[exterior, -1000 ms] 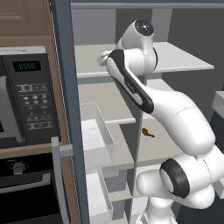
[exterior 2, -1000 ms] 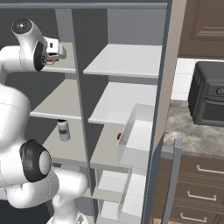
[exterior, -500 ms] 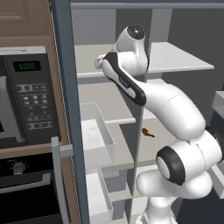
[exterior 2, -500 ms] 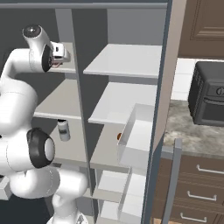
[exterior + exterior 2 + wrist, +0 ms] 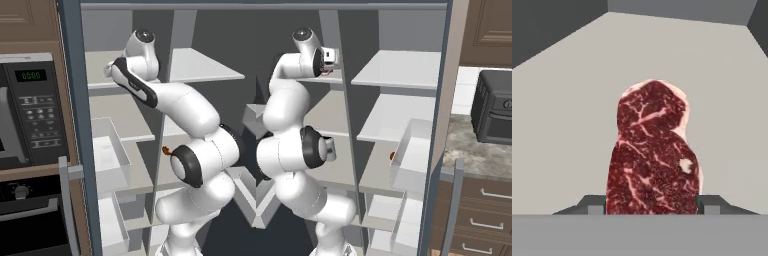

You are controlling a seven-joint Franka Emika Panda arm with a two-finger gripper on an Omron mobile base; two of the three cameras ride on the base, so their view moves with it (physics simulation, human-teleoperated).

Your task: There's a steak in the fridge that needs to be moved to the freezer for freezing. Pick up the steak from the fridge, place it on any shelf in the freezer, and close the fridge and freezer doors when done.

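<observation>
Left base view: upper shelf (image 5: 210,70) of open slate-blue unit (image 5: 75,125) reached by white arm (image 5: 175,100); small brown-orange item (image 5: 166,150) on a lower shelf; clear door bin (image 5: 107,155) at left. Arm swung further left than a second ago.

Right base view: wrist at upper left compartment (image 5: 321,75); same brown-orange item (image 5: 392,156) beside door bin (image 5: 413,160).

Hand view: steak (image 5: 654,155) clamped between fingertips (image 5: 594,205) of gripper (image 5: 653,206), over pale shelf floor (image 5: 562,125).
</observation>
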